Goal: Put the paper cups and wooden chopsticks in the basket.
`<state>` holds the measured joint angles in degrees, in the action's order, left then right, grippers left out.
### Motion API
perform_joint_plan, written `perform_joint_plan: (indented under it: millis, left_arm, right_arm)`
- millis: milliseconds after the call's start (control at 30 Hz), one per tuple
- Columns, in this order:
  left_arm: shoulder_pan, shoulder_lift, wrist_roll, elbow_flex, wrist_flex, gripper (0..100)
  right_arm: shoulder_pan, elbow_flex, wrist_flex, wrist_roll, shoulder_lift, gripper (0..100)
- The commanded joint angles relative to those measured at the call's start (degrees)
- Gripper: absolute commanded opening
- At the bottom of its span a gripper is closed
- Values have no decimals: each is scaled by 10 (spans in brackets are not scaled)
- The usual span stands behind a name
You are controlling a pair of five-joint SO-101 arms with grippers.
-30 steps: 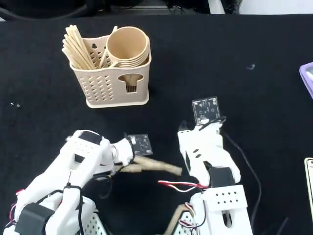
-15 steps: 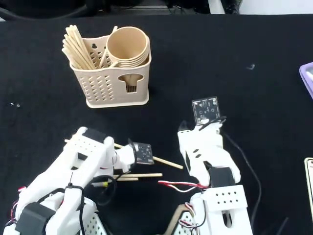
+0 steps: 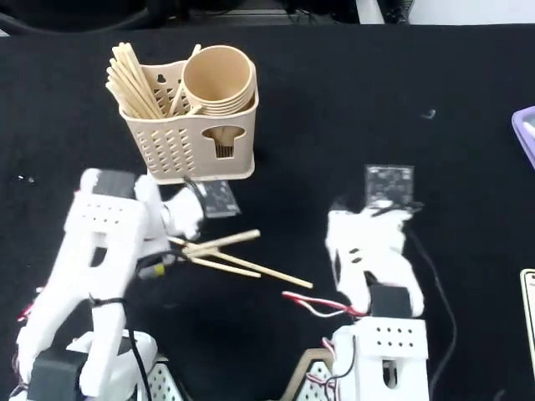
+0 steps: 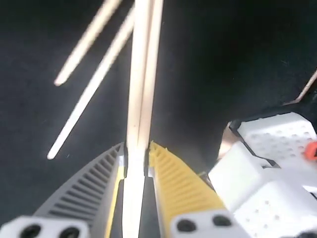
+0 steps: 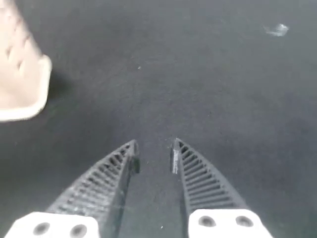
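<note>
The beige basket [image 3: 188,146] stands at the back left, holding stacked paper cups [image 3: 219,79] and a bundle of wooden chopsticks [image 3: 134,79]. In front of it, my left gripper [image 4: 136,153] is shut on a pair of chopsticks [image 4: 143,74] that stick out toward the table's middle [image 3: 224,241]. Two more chopsticks [image 3: 251,269] lie loose on the black table just in front of the held pair, and appear again in the left wrist view [image 4: 91,89]. My right gripper [image 5: 153,156] hovers open over bare table, with the basket's corner [image 5: 22,84] off to its side.
The right arm [image 3: 372,251] stands at the front right, with red and white wires at its base. A purple tray edge [image 3: 525,129] pokes in at the far right. A small scrap [image 3: 428,114] lies on the black tabletop at the back right.
My left arm has swung back and left toward the basket, carrying a pair of chopsticks; two others stay on the table. The right arm has shifted slightly right and away.
</note>
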<state>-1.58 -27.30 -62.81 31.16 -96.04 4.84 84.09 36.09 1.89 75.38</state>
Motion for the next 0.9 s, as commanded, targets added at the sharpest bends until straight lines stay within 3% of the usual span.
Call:
perform_joint_plan:
  millis: [0, 167, 267, 533, 867]
  left_arm:
    - [12, -50, 0, -81, -47, 30]
    - [4, -162, 61, -151, -41, 30]
    - [-24, -225, 145, -195, 7, 30]
    - [-32, -303, 477, -218, 274, 30]
    - [61, -253, 685, -143, 605, 30]
  right_arm:
    - [25, -18, -18, 21, 13, 113]
    - [25, -18, -19, 21, 13, 113]
    - [25, -18, -19, 21, 13, 113]
    - [25, -17, -19, 19, 10, 113]
    - [25, -17, -19, 18, 12, 113]
